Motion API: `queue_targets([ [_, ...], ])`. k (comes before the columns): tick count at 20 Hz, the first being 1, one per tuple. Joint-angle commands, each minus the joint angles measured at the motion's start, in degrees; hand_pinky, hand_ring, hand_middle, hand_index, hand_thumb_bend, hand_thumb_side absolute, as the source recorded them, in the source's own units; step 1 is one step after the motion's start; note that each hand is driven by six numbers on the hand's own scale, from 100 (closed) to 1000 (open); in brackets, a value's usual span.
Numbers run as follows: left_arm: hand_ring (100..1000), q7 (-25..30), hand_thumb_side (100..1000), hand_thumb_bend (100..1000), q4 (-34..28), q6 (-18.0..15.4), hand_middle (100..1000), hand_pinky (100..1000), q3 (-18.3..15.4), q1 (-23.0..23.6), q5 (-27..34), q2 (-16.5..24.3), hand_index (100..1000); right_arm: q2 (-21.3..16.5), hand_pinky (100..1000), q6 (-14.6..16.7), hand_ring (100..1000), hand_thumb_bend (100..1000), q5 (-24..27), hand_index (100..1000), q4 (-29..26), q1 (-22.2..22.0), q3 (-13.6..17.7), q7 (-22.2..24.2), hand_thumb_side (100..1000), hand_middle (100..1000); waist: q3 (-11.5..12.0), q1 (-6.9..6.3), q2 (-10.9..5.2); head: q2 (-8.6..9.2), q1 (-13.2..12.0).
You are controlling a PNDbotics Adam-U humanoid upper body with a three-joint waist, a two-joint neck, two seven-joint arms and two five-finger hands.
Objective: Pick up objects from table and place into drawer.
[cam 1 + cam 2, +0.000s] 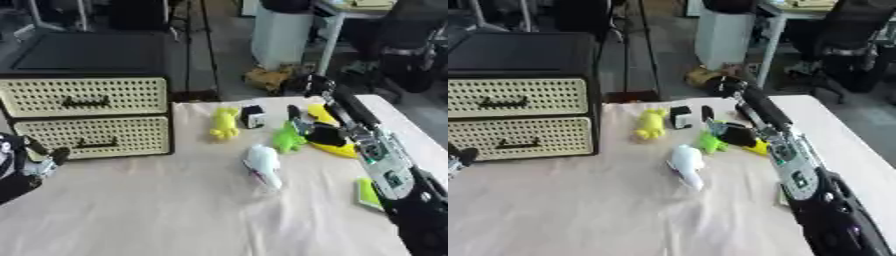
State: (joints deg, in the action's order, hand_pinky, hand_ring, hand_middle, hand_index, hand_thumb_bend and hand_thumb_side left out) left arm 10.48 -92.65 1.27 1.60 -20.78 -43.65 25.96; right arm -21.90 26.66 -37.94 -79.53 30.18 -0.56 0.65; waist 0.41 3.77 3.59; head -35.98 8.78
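Nothing stowed: both drawers (92,97) closed, toys (262,162) remain on tabletop (175,210). Right hand (317,131) in the air above tabletop, grip indeterminate.

A pale cloth (157,210) covered the table. Beyond its far edge, at twelve o'clock, a white bin (282,34) with a dark top stood on the grey floor. A brownish bundle (267,77) lay at the bin's foot, toward six o'clock from it. At two o'clock stood a black office chair (411,45), beside a table leg (328,45).
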Motion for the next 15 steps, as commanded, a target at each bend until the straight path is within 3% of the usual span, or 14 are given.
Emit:
queue_targets([
  [1,100,1.54,1000,516,-5.51,1.78,260,100,-1.25,0.34,2.93,1.38,611,-2.06,655,-0.64,739,100,3.02,804,-2.85,0.15,0.99,-0.17,400,781,0.08,-0.20,-0.69,-0.62,0.08],
  [8,100,6.18,1000,512,-15.21,7.59,259,100,-2.32,3.59,9.41,1.40,611,-2.25,652,-1.50,736,100,6.42,802,-4.88,-1.48,1.32,0.17,405,775,0.26,-0.09,-0.76,-0.82,0.09],
  [15,100,7.33,1000,507,-16.82,9.76,259,100,-2.97,4.74,15.02,1.47,611,-2.24,653,-1.87,735,100,7.36,801,-5.51,-2.33,1.60,0.27,407,773,0.35,-0.07,-0.95,-0.57,-0.64],
])
